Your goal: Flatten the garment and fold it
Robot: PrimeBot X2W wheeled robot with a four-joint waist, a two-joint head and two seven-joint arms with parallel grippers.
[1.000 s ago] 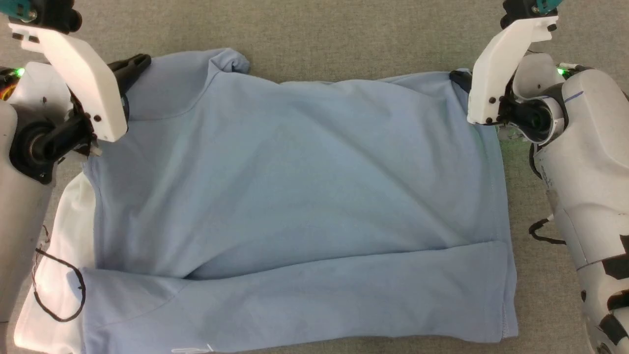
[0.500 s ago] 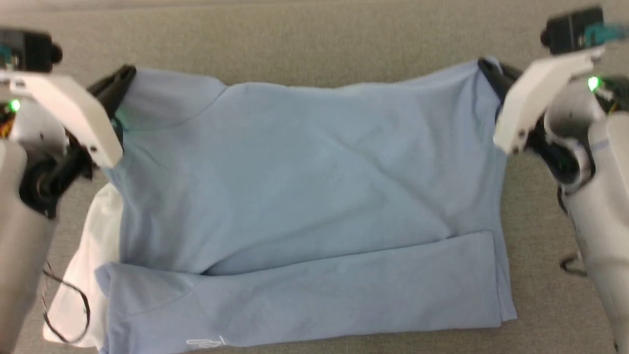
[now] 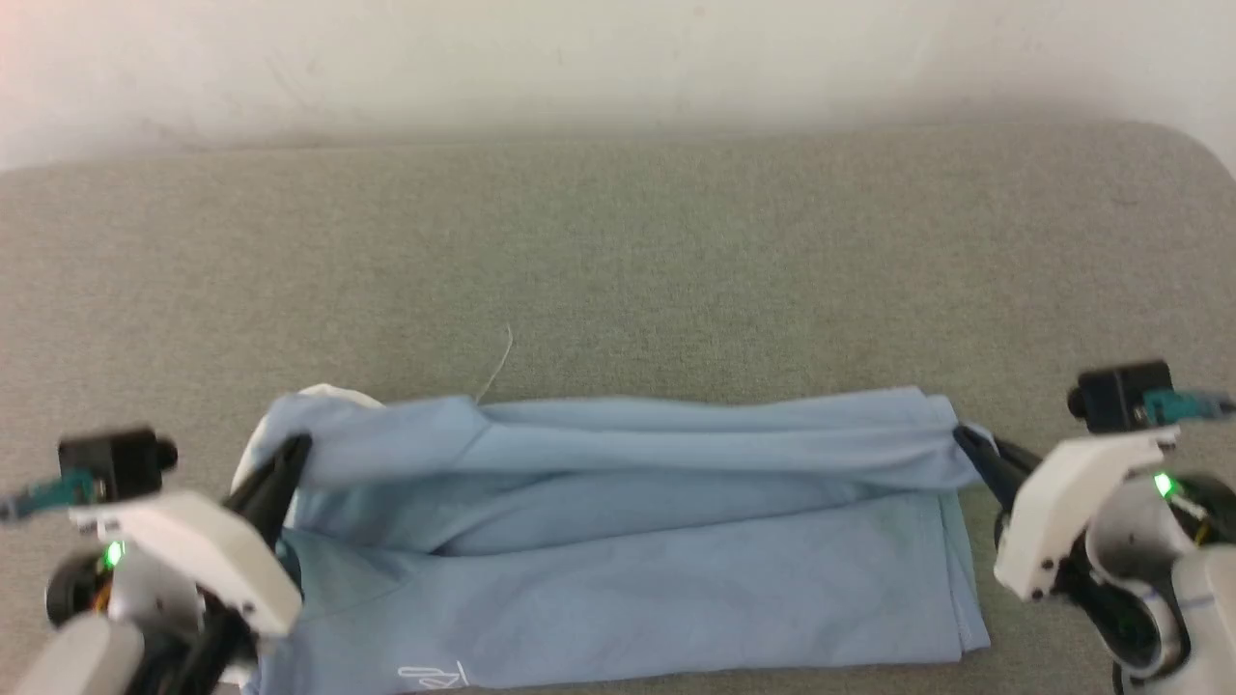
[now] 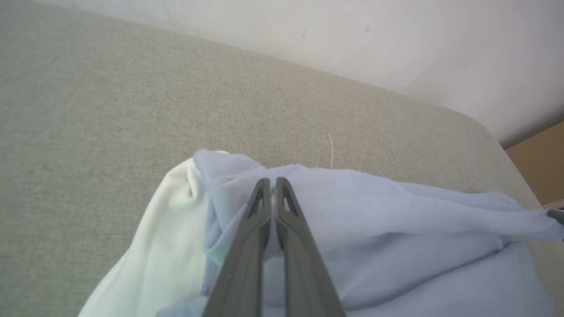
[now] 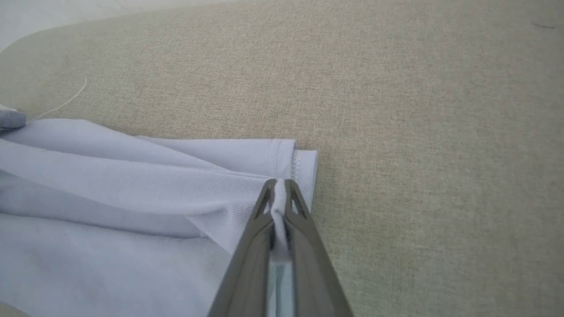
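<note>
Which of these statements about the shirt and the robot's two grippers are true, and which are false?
1. The left gripper is shut on the garment. True.
2. The right gripper hangs open above the cloth. False: its fingers pinch the garment.
3. The garment rests on a beige fabric surface. True.
4. The garment lies in one flat layer. False: it is folded into overlapping layers.

Garment (image 3: 618,579): near edge cut off at bottom. White mark (image 3: 432,673) on it: too small to read. Collar (image 3: 323,393): mostly hidden under fold.
</note>
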